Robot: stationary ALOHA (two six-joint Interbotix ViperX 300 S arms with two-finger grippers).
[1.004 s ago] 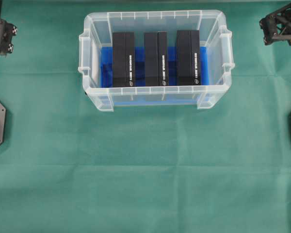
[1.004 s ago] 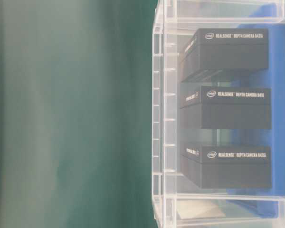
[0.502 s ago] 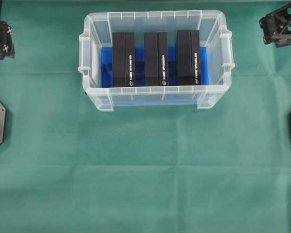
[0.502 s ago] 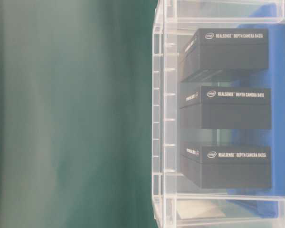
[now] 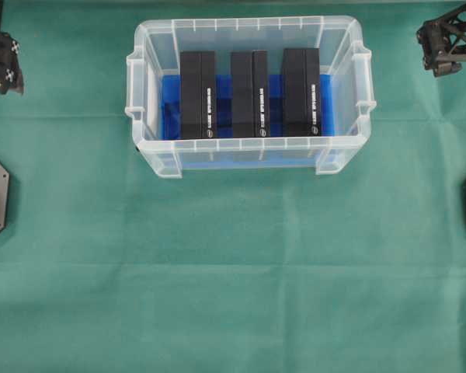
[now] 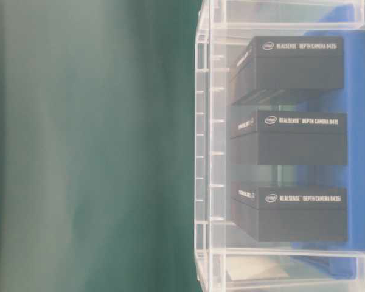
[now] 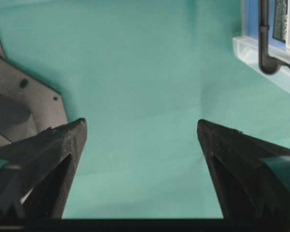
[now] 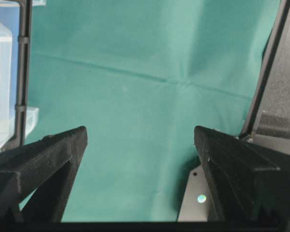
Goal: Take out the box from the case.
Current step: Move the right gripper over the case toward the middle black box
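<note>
We see a green cloth (image 5: pixel 233 311) spread over the whole tabletop, we make out faint fold creases (image 5: pixel 287 264) crossing near the cloth's middle, another long crease (image 5: pixel 62 116) across its far part

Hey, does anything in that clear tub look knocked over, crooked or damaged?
Nothing stands out. Three black rectangular boxes stand in a tidy, parallel row on the blue lining inside the clear plastic tub, which sits square on the green cloth.
</note>
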